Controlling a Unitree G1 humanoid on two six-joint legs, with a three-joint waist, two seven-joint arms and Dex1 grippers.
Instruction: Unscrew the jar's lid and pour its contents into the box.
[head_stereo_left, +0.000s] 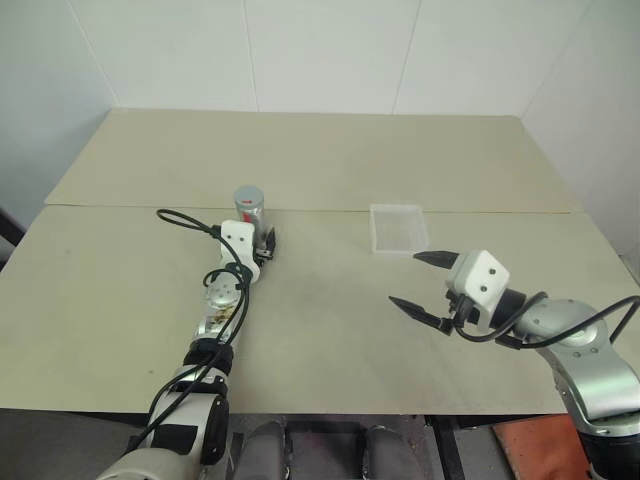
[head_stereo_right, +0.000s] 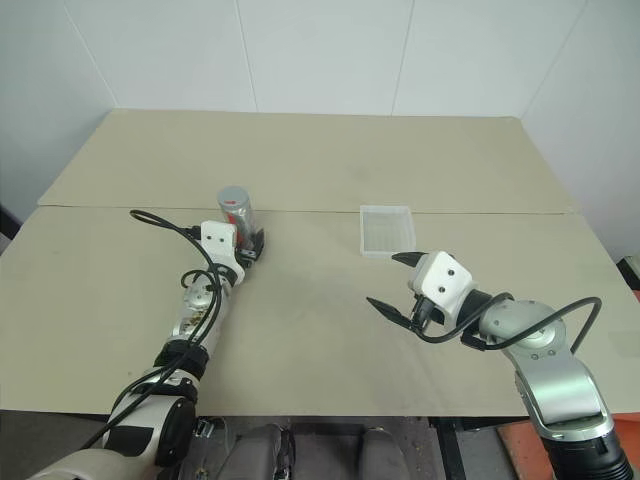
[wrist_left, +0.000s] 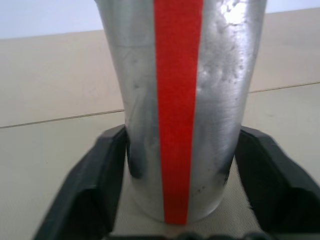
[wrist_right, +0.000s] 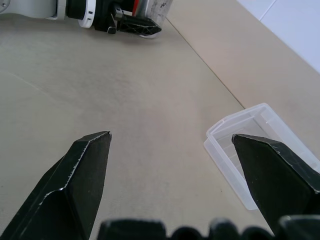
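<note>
Left of the counter's (head_stereo_left: 330, 150) middle, my left hand (head_stereo_left: 262, 243) is clamped on the base of the upright jar (head_stereo_left: 249, 206), lid (head_stereo_left: 248, 193) on top, while my right hand (head_stereo_left: 422, 282), spread wide and empty, waits nearer the box (head_stereo_left: 398, 228).

A beige table (head_stereo_left: 330, 150) with a seam line running across it carries everything. The jar (head_stereo_left: 249, 208) is stood upright on it just at the seam, on the robot's left side, its lid (head_stereo_left: 248, 193) still seated on top. The box (head_stereo_left: 398, 227) is laid flat on the table to the right of the jar, well apart from it, just on the near side of the seam. The rest of the surface is seen bare.
</note>
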